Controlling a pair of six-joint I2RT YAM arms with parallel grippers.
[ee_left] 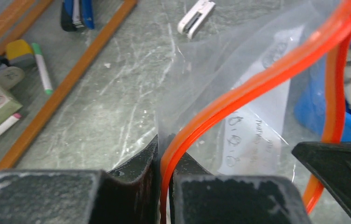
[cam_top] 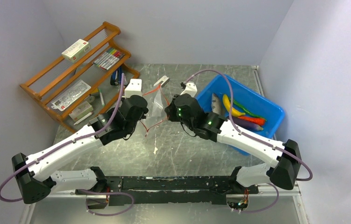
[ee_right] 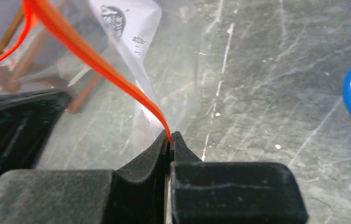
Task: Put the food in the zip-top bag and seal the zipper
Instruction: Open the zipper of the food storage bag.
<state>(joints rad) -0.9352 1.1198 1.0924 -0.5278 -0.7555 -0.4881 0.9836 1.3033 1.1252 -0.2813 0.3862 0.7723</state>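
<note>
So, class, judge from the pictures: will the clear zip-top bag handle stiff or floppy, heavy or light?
Probably floppy: the zipper snakes between the left gripper and right gripper. Likely light: the zip-top bag looks empty and is held by two thin pinches. Possibly slippery: glossy film.

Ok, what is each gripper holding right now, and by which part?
Both hold the clear bag: the left gripper and the right gripper are each shut on its orange zipper strip, at separate spots.

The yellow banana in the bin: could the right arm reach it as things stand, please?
Probably not yet: the right gripper is shut on the zipper and would have to let go first. The banana itself lies uncovered in the blue bin.
</note>
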